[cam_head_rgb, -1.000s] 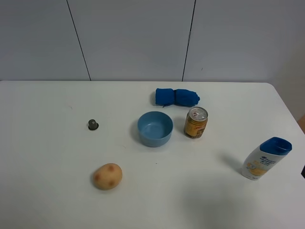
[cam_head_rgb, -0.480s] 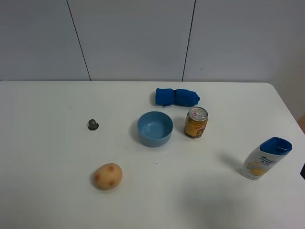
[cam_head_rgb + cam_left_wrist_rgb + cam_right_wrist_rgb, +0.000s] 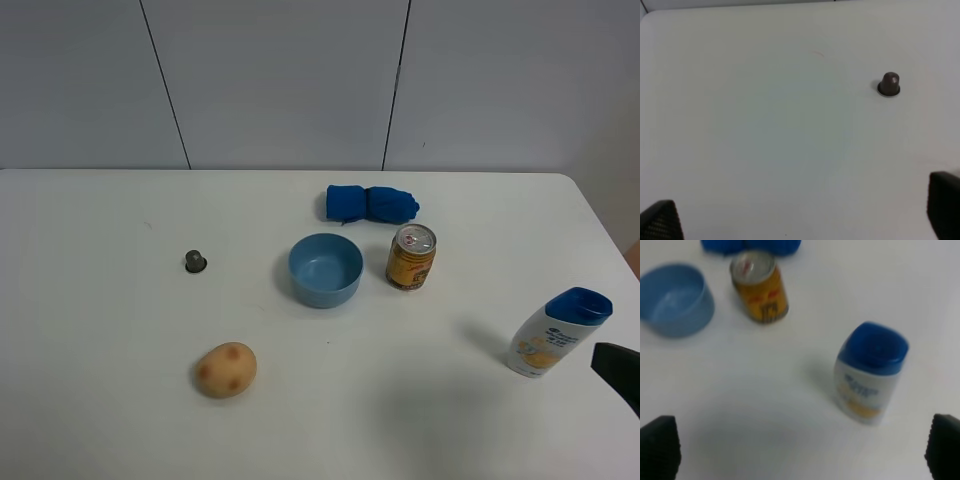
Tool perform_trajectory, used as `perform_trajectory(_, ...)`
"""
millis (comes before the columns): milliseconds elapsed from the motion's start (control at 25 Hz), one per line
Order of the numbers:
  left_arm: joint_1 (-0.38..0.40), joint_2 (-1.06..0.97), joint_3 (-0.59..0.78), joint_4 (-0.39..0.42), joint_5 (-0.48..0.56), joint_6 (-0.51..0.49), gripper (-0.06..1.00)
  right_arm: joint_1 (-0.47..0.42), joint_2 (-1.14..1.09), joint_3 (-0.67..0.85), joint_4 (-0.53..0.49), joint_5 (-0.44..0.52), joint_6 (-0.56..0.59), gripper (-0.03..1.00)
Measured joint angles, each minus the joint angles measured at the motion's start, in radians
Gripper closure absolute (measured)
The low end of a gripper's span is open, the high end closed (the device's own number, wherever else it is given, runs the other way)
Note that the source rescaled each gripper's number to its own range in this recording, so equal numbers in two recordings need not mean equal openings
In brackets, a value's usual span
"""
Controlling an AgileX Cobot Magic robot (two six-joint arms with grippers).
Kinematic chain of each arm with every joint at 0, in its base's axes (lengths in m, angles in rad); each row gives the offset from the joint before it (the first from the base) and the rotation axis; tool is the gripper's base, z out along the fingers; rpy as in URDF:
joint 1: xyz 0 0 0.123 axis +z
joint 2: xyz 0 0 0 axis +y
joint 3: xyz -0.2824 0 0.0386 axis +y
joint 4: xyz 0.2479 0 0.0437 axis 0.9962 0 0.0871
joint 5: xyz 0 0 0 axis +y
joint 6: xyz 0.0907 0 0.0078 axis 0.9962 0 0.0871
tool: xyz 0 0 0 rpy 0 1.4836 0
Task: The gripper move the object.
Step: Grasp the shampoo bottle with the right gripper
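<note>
Your right gripper (image 3: pixel 800 452) has its fingers (image 3: pixel 659 450) spread wide apart and grips nothing. The shampoo bottle (image 3: pixel 870 372) stands cap-up on the white table (image 3: pixel 765 405), ahead of that gripper. It is clear of both fingers and untouched. In the high view only a black bit of the gripper pokes in at the frame edge, just beside the bottle, on the side away from the yellow can (image 3: pixel 759 286). Going out from your gripper, the can sits past the bottle, well apart from it. The blue bowl (image 3: pixel 675 299) is beside the can. The blue rolled cloth (image 3: pixel 750 245) is farthest off and partly cut off by the frame. The right wrist view is blurred, so the label text is unreadable.

Your left gripper (image 3: pixel 802 217) is also spread open and holds nothing. A small dark capsule (image 3: pixel 889 84) sits on the table well ahead of it, not touching. The potato (image 3: pixel 226 369) lies far from your right gripper, beyond the bowl and nearer the left arm's side.
</note>
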Motion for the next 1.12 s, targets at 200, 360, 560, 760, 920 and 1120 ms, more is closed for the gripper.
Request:
perform_trajectory(200,0.000,0.000,0.000,0.000,0.000,0.000,-0.06,0.000,0.278,-0.166,0.026,0.049,-0.137,-0.03)
perform_trajectory(360,0.000,0.000,0.000,0.000,0.000,0.000,-0.06,0.000,0.427,-0.377,0.022,0.118,-0.179,-0.03)
perform_trajectory(560,0.000,0.000,0.000,0.000,0.000,0.000,-0.06,0.000,0.562,-0.557,0.002,0.146,-0.286,-0.03)
perform_trajectory(760,0.000,0.000,0.000,0.000,0.000,0.000,-0.06,0.000,0.706,-0.574,-0.075,0.147,-0.417,-0.03)
perform_trajectory(920,0.000,0.000,0.000,0.000,0.000,0.000,-0.06,0.000,0.816,-0.574,-0.099,0.145,-0.444,-0.03)
perform_trajectory(1120,0.000,0.000,0.000,0.000,0.000,0.000,-0.06,0.000,0.889,-0.558,-0.097,0.143,-0.539,0.01)
